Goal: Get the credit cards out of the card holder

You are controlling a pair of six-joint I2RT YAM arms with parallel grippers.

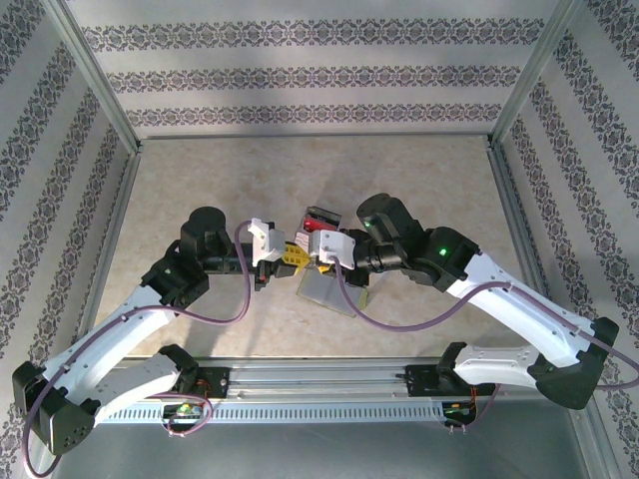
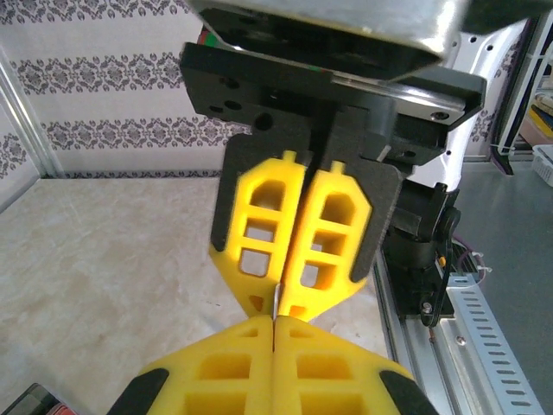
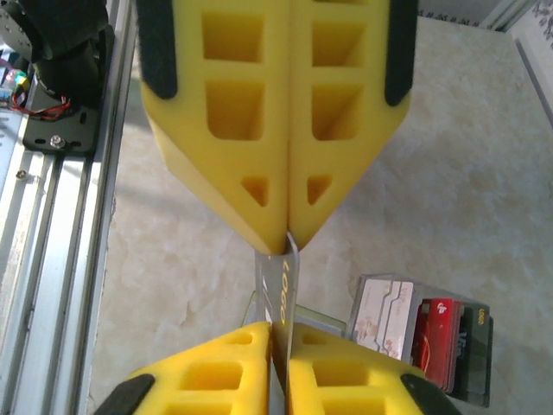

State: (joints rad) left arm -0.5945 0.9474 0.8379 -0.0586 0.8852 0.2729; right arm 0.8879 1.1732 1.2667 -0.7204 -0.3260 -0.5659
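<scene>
As tips meet, left gripper (image 2: 274, 321), right gripper (image 3: 287, 239), both clamped on what looks like a card.

Left fingers (image 2: 216, 373) and right fingers (image 3: 232, 177) closed, tips meeting.

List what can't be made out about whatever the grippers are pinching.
Right wrist: thin grey strip pinched between left gripper and right gripper shows edge-on; card or holder unclear.
Top view: pale sheet partly under right gripper; identity unclear.
Left wrist: grippers hide nearly all of it.
</scene>
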